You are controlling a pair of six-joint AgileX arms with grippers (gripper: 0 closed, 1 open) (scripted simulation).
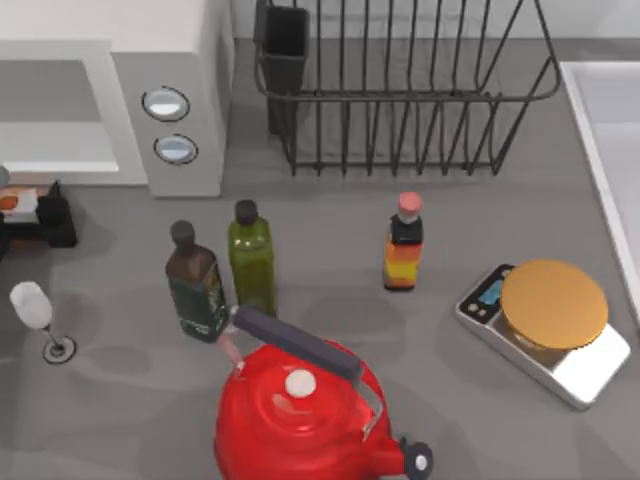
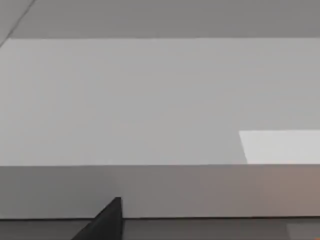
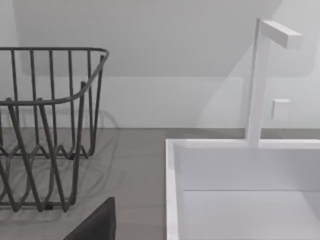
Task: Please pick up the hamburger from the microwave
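microwave [image 1: 170, 120]: far left, door side facing near
hamburger [image 1: 12, 202]: orange bit at left edge, seemingly in left gripper [image 1: 40, 212]
grip: can't tell, honestly

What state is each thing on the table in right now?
hamburger: in front of the microwave, at the left claw
dark bottle: upright, capped
green bottle: upright, capped
sauce bottle: upright, capped
wine glass: upright
red kettle: upright, lid on
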